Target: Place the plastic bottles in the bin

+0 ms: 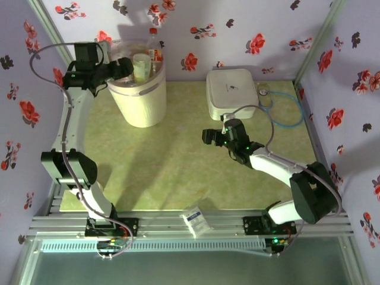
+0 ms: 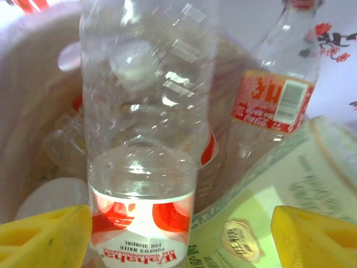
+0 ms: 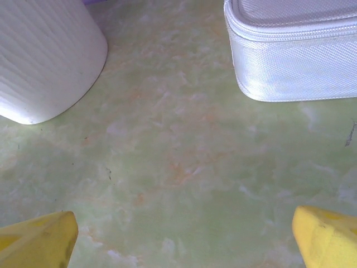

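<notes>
**Left end effector** (image 1: 123, 67): at the rim of the bin (image 1: 142, 104), back left of the bench (image 1: 178, 172). It is released, with its yellow fingertips (image 2: 50, 234) spread wide. A clear bottle (image 2: 142, 139) with a red-white label stands between them, label text upside down. Whether the left fingertip touches it cannot be told; the other is well apart from it.

**Plastic bottles** (image 1: 141, 66): inside the bin. Beside the clear bottle are a red-labelled bottle (image 2: 273, 103) leaning on the far wall and a green-labelled bottle (image 2: 262, 223) lying at the right.

**Packet** (image 1: 196, 221): white-blue, on the near rail.

**Right end effector** (image 1: 209, 138): mid-bench, released, fingers wide apart above bare green surface, grasping nothing.

**White box** (image 1: 230, 94): flat, zipped, back right of centre, well apart from the bin.

**Hose** (image 1: 285, 113): pale blue loop, just right of the box.
</notes>
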Controlling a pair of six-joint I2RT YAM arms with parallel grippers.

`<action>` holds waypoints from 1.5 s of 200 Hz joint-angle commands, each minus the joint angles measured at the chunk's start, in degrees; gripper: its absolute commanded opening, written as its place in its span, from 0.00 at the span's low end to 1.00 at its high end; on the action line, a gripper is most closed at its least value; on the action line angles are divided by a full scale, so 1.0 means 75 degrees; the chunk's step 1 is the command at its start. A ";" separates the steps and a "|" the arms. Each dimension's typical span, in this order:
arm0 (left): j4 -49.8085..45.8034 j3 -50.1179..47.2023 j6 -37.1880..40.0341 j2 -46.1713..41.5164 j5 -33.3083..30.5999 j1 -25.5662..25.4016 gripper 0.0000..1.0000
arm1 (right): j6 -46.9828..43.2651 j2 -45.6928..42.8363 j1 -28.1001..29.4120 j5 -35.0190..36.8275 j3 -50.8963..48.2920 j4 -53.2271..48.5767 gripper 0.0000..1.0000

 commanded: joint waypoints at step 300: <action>0.2074 -0.2840 0.0022 -0.0229 -0.2079 -0.0068 0.39 | -0.0018 -0.0331 0.0269 0.0056 -0.0325 -0.0308 0.99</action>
